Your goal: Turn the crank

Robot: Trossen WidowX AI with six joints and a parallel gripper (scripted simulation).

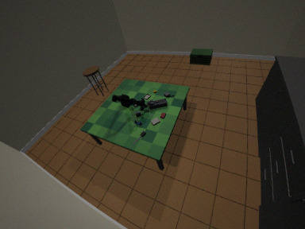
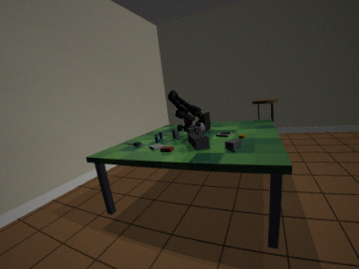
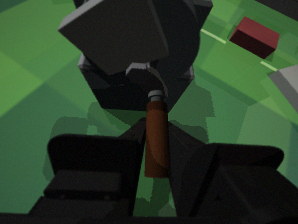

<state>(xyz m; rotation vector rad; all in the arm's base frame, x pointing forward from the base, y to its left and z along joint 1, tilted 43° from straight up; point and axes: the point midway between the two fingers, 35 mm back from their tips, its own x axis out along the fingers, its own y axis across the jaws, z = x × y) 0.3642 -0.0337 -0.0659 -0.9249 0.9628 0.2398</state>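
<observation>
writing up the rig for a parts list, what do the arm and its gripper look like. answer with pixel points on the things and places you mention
The arm (image 1: 126, 101) (image 2: 187, 106) is black or very dark all over, built of chunky linked segments with bulky joints. The gripper (image 3: 152, 122) is just as dark: two broad, blocky carriers with rounded outer corners, each narrowing to a wedge-like finger. No markings or cables can be made out in this dim light.

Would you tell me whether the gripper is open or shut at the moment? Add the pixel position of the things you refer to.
Shut, on the brown crank handle (image 3: 157, 140): in the wrist view, the gripper's (image 3: 157, 145) two dark fingers flank it closely on both sides.
</observation>
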